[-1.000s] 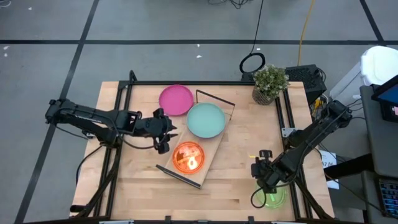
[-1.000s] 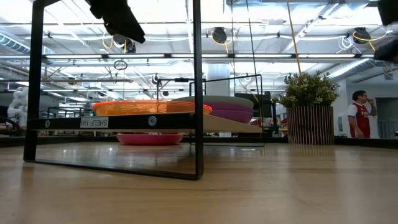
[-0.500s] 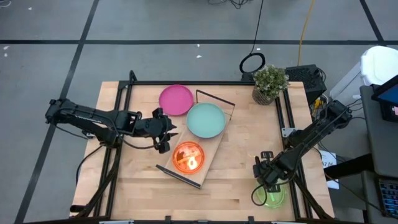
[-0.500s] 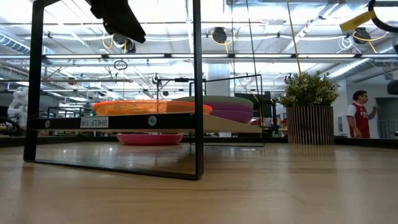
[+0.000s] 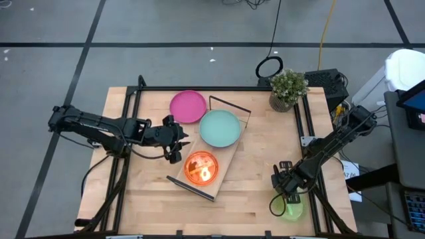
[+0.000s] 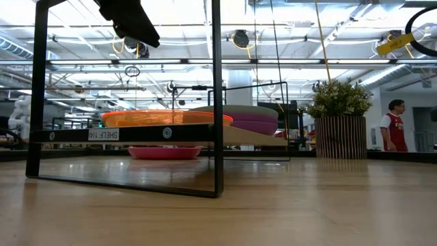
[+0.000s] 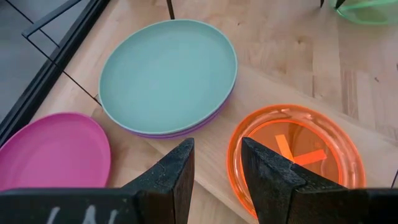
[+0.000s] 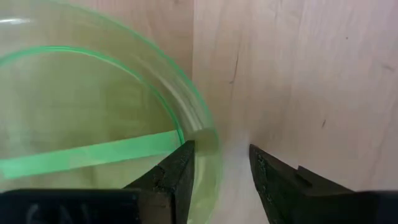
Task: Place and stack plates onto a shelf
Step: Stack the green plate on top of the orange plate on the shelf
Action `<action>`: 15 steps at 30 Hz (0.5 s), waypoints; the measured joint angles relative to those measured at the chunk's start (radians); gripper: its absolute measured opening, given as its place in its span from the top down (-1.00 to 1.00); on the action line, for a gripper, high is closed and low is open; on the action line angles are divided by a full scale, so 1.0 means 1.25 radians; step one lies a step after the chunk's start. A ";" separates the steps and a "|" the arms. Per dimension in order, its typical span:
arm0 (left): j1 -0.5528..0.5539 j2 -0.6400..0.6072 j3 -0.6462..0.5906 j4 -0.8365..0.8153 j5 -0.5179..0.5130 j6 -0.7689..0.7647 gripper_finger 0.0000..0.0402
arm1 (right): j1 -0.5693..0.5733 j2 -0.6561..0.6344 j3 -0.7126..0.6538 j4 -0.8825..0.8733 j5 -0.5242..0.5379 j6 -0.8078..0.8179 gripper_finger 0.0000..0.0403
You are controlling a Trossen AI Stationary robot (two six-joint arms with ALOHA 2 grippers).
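Observation:
The shelf (image 5: 230, 158) lies slantwise mid-table. It carries the orange plate (image 5: 201, 167) at its near end and the mint plate (image 5: 220, 128), stacked on a purple plate (image 7: 186, 130), at its far end. The magenta plate (image 5: 188, 106) rests flat on the tabletop beside the shelf. My left gripper (image 5: 176, 143) hangs open at the shelf's left edge, above the plates (image 7: 214, 177). The lime green plate (image 5: 291, 210) lies near the table's near right corner. My right gripper (image 5: 285, 191) is open just above its rim (image 8: 221, 174). My right gripper comes down from above at the lime plate's rim (image 8: 200, 134), on its far left side, one finger (image 8: 180, 171) over the inside and one (image 8: 270, 177) outside. I cannot tell whether either finger touches it. The plate lies flat on the table.
A potted plant (image 5: 287, 88) stands at the far right corner. Black frame rails (image 5: 126, 119) run along the table's left, far and right edges. Bare wood lies between the shelf and the lime plate. A person (image 6: 392, 126) stands in the room beyond.
My right gripper has moved a little toward the table's near edge and down, closer over the lime plate's rim. The plates and the shelf have stayed where they were.

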 joint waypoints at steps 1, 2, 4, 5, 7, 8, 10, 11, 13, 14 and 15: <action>0.000 0.000 0.000 0.000 0.000 -0.001 0.31 | 0.000 0.000 -0.004 0.004 -0.002 0.000 0.35; 0.000 0.000 0.000 0.000 0.000 -0.003 0.31 | 0.000 0.000 -0.005 0.006 -0.003 0.000 0.38; 0.000 0.000 0.000 0.000 0.000 -0.003 0.31 | 0.000 0.001 -0.005 0.006 -0.005 0.000 0.43; 0.000 0.000 0.000 0.000 0.000 -0.003 0.31 | 0.000 0.001 -0.005 0.007 -0.008 0.000 0.45; 0.000 0.000 0.000 0.000 0.000 -0.003 0.31 | 0.000 0.001 -0.006 0.010 -0.016 -0.001 0.50; 0.000 0.000 0.000 0.000 0.000 -0.003 0.31 | 0.000 0.000 -0.006 0.012 -0.019 -0.002 0.53; 0.000 0.000 0.000 0.000 0.000 -0.003 0.31 | 0.000 -0.008 -0.006 0.013 -0.022 -0.004 0.58; 0.000 0.000 0.000 0.000 0.000 -0.002 0.31 | 0.000 -0.012 -0.006 0.014 -0.024 -0.004 0.61; 0.000 0.000 0.000 0.000 0.000 -0.002 0.31 | 0.001 -0.025 -0.009 0.017 -0.031 -0.004 0.69; 0.000 0.000 0.000 0.001 0.000 -0.002 0.31 | 0.001 -0.033 -0.009 0.015 -0.031 -0.004 0.73; 0.000 0.000 0.000 0.002 0.000 -0.002 0.31 | 0.001 -0.042 -0.009 0.014 -0.031 -0.004 0.77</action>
